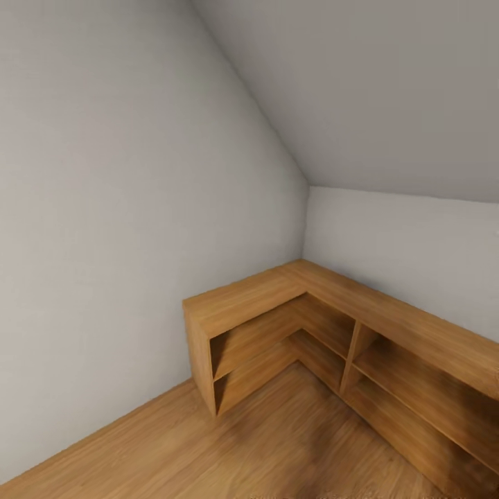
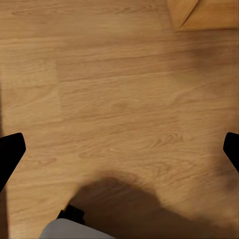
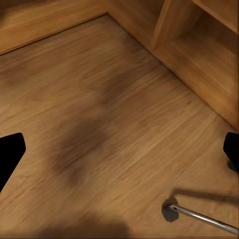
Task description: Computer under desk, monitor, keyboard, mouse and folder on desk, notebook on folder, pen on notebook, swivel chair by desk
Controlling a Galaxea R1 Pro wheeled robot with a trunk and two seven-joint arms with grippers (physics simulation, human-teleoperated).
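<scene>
Shelving point(image 1: 360, 326) is what we face: low oak, L-shaped, tucked into the corner of the bedroom point(image 1: 104, 208) where the grey-white walls meet under the sloped ceiling point(image 1: 374, 83). Do we see anything on it?

Its open compartments look bare to us, and the wood floor point(image 1: 277, 443) runs right up to its base.

How does our left claw point(image 2: 119, 152) stand?

Released: its black fingertips point(image 2: 10, 152) sit far apart, with floor between them. One corner of the shelving point(image 2: 204, 15) shows beyond it, and a dark shadow point(image 2: 129, 199) lies on the boards.

And our right claw point(image 3: 119, 152)?

Released too, fingertips point(image 3: 10, 152) spread wide, holding nothing, above the floor just out from the shelving point(image 3: 199, 55).

Where is the swivel chair point(image 3: 199, 217)?

We see only one chrome leg of it, ending in a dark castor that rests on the floor, near the shelving but apart from it. The seat and back we cannot make out.
</scene>
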